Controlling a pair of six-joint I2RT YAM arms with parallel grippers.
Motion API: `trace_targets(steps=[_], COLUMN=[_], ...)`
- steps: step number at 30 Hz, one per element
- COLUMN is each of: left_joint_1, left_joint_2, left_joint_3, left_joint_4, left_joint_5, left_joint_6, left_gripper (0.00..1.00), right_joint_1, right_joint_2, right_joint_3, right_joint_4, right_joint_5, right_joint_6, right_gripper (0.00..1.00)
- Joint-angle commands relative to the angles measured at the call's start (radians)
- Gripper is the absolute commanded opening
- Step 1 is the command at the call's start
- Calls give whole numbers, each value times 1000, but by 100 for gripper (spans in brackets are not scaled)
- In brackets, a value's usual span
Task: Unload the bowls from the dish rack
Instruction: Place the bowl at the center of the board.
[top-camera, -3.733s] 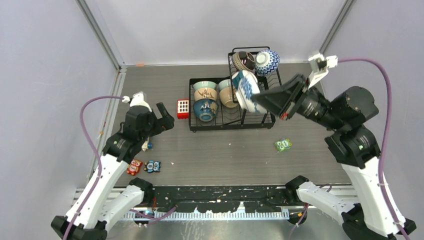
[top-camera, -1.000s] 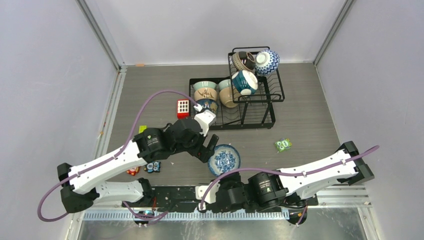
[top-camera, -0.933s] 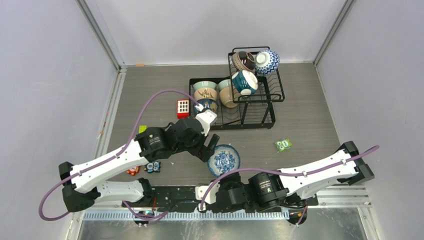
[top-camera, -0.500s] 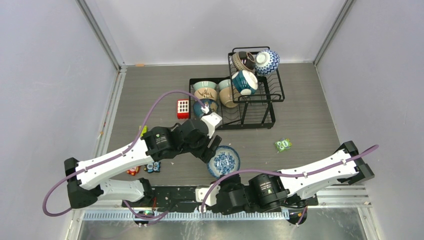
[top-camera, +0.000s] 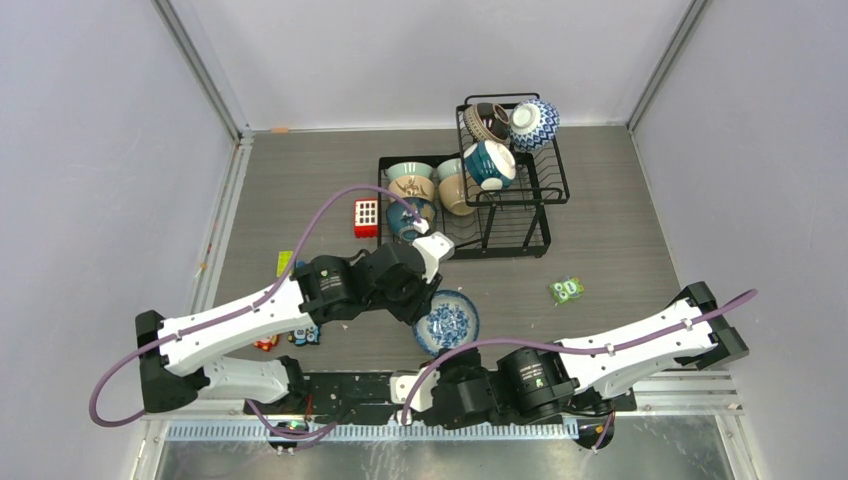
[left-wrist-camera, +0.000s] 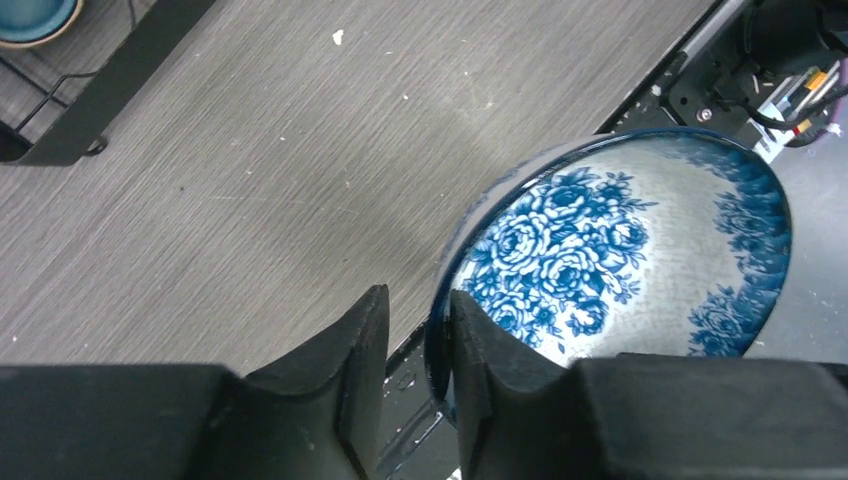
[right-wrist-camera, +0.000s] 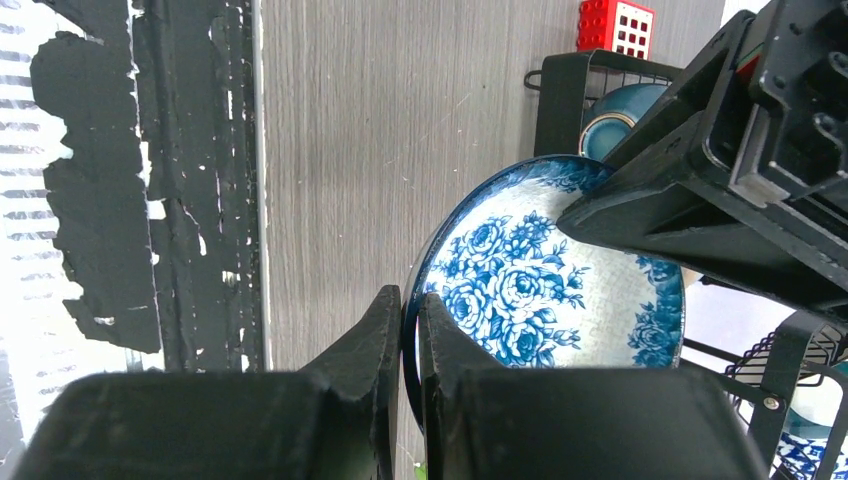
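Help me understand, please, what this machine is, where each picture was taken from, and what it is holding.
This is a robot with two white-and-black arms bolted at the near edge of a grey wood-grain table. Each arm ends in a two-finger gripper. The wide picture comes from a fixed camera overhead. The other two come from cameras on the wrists, so each shows its own black fingers. On the table stands a black wire dish rack with several ceramic bowls in it. Nearby are a red block and a small green toy. In front of the rack, the right gripper is shut on the rim of a blue-and-white flowered ceramic bowl. The left gripper straddles another part of that rim, with a small gap showing.
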Motion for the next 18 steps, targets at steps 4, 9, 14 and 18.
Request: trace_targets(steps=[4, 9, 14, 18], left_joint_1=[-1, -1, 1, 0], left_joint_2=[6, -8, -50, -86], left_joint_3=[-26, -44, -72, -76], left_joint_4=[38, 47, 56, 37], left_joint_5=[35, 20, -91, -211], left_joint_6=[-11, -35, -88, -146], left_gripper=[9, 0, 0, 0], right_joint_1=[6, 7, 9, 9], right_joint_2=[-10, 3, 19, 20], right_joint_3=[24, 58, 160, 262], right_joint_4=[35, 18, 11, 52], right_joint_5=[52, 33, 3, 8], right_joint_6=[-13, 22, 144, 289], right_gripper=[1, 17, 65, 98])
